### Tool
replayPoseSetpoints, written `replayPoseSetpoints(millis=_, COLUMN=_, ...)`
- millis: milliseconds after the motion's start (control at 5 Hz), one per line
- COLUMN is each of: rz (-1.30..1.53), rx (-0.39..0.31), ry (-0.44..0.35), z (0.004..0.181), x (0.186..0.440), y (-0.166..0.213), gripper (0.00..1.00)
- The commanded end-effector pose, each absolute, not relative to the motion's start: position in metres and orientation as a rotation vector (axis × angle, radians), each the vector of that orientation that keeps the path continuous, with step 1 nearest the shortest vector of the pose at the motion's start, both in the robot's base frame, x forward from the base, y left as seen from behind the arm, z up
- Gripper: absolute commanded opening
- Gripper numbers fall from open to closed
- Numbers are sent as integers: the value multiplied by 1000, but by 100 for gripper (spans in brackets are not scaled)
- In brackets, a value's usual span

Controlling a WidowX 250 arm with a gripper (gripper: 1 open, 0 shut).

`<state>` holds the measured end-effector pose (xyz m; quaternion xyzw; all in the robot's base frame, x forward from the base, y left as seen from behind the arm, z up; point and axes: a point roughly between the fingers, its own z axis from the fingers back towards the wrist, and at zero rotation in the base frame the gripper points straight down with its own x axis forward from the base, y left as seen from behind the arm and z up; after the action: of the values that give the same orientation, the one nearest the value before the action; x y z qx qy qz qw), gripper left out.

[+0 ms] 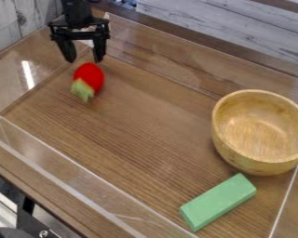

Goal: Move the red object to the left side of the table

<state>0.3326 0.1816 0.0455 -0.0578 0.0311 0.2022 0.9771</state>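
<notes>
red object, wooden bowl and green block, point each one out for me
red object (89, 79), camera view, on its red rounded body
wooden bowl (245, 158), camera view, on its outer front wall
green block (219, 201), camera view, middle of its flat top face

the wooden bowl (260, 129) sits on the table (139, 130) at its right side. the block (218, 202) lies just in front of the bowl, near the front edge. the strawberry toy (87, 80) rests on the table well to the left of the bowl (and farther back). the gripper (81, 48) hangs just behind the toy, apart from it.
</notes>
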Motion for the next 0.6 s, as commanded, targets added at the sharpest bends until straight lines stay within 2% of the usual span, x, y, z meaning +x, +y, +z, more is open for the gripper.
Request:
replayPoseSetpoints(millis=0, rz=416, rx=-91, ry=18, z=45, x=346, y=177, gripper=100)
replayPoseSetpoints(millis=400, rz=306, rx=-122, ry=-6, z=71, x=345, y=174, gripper=100)
